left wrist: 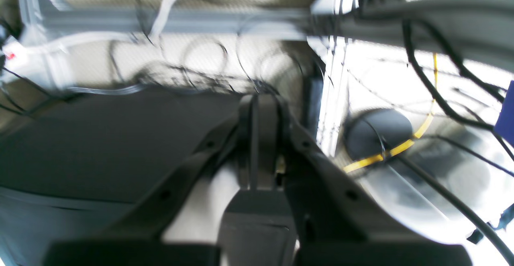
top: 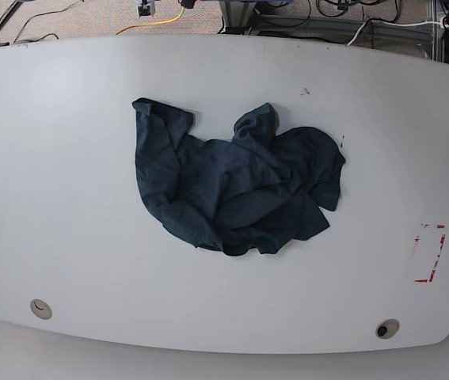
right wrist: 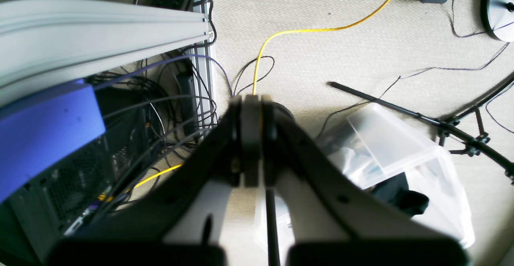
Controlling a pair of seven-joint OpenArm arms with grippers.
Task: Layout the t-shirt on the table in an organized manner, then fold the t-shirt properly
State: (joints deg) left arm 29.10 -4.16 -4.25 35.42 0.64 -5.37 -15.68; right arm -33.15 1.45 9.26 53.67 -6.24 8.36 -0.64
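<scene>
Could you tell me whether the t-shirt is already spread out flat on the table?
No, the t-shirt lies crumpled in a heap on the table.

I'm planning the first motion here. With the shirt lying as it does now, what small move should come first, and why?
Probably bring one arm over the table toward the t-shirt. The shirt lies crumpled in a heap near the middle, nothing spread flat. Neither arm shows in the base view, and the left gripper and right gripper are shut, empty and facing the floor, so an approach with opened jaws seems needed first.

I can read no text, label, brand or number anywhere; the worktop (top: 66, 158) carries only a wordless red dashed rectangle (top: 429, 253).
</scene>
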